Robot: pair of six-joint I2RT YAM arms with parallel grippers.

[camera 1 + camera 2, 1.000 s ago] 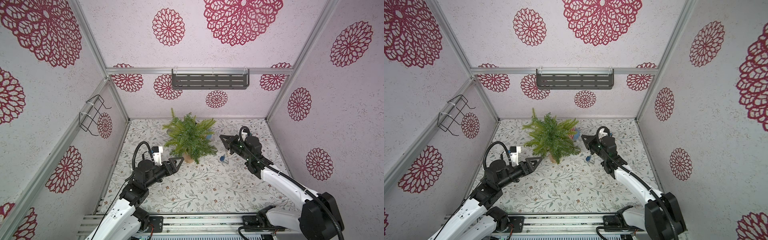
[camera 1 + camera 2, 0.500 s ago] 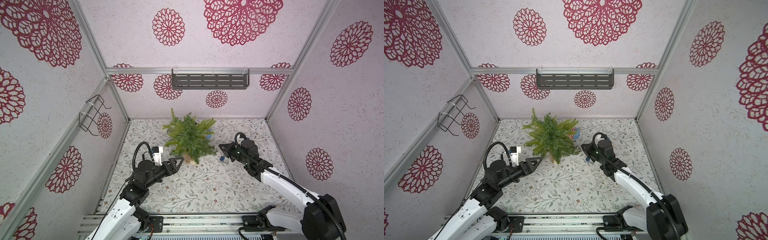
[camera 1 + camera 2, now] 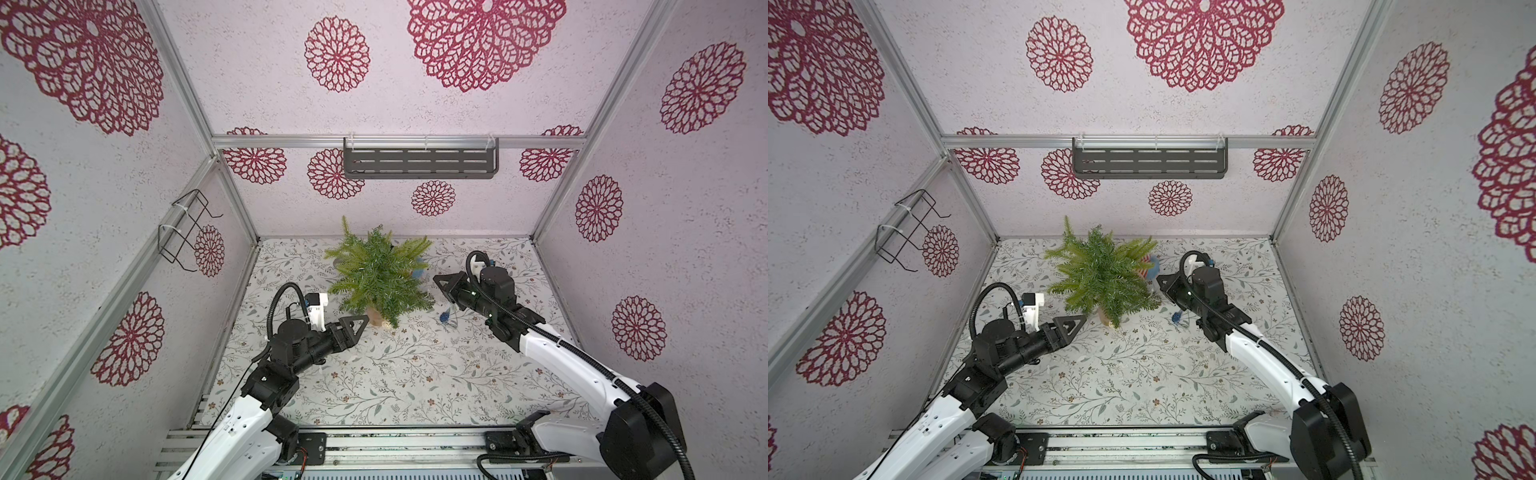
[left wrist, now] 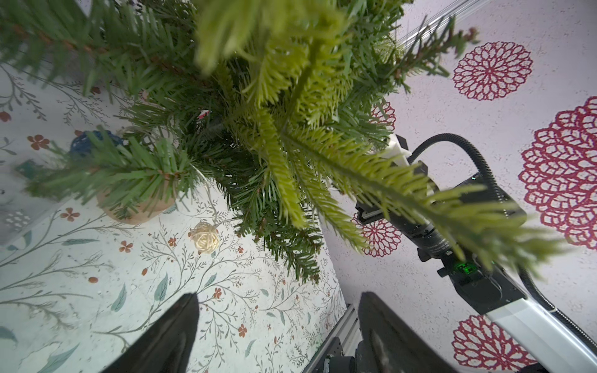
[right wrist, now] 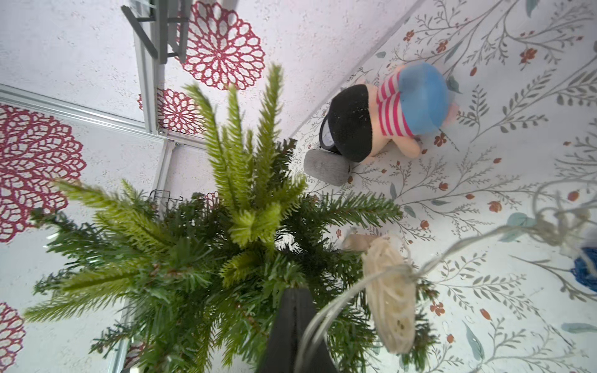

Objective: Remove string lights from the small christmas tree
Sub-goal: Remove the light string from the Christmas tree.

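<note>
Mid-unwind: my R gripper [image 5: 294, 310] clamps string lights [image 5: 392, 290]; L gripper [image 3: 357, 324] agape, lower left of tree [image 3: 380, 274]. Next: drag strand clear.

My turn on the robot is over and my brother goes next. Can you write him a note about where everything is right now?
Left end effector: open, empty, beside the small christmas tree.
Right end effector: shut on the string lights wire, across the tree; a blue ball is just below it.
Done: part of the strand is out of the branches.
Left: a cream ball hangs on wire that runs into the low branches. Free that, then set the whole strand on the table.
</note>
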